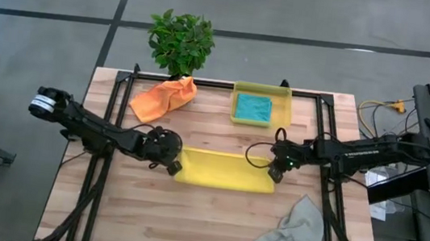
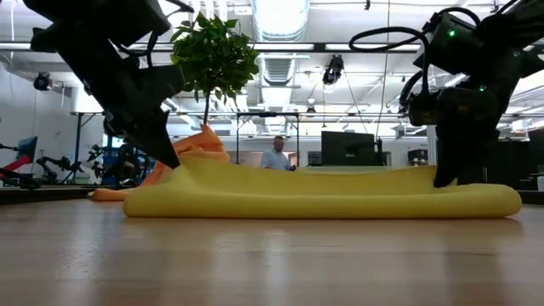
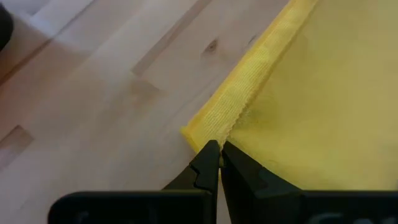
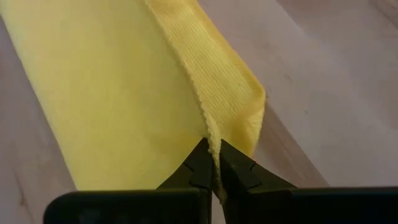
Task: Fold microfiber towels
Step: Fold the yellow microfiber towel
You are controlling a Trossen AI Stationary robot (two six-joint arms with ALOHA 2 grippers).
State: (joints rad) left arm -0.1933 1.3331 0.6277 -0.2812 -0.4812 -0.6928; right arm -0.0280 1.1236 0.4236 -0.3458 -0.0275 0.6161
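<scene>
Claw tips on both sides are pinched fully shut on the yellow towel (image 1: 225, 171): the left claw (image 1: 171, 165) has its left end, the right claw (image 1: 274, 173) its right end, each nipping the hemmed edge at a corner, as both wrist views show. That towel lies as a long folded strip across the middle of the desk (image 1: 187, 223), its ends lifted slightly in the low view.

Both grips are thin, only the fingertips holding the hem, so a corner could slip free if the arms pull apart or lift unevenly; the fold would then land crooked. It is hard to tell whether each claw holds both layers or just the upper one; if only one, the strip would open instead of folding over.

Farther out, the orange towel (image 1: 163, 98) sits crumpled near the potted plant (image 1: 180, 41), the teal towel (image 1: 253, 107) lies folded inside the yellow bin (image 1: 285, 106), and the grey towel (image 1: 287, 234) lies rumpled near the front right, close enough to snag a low right-arm sweep.
</scene>
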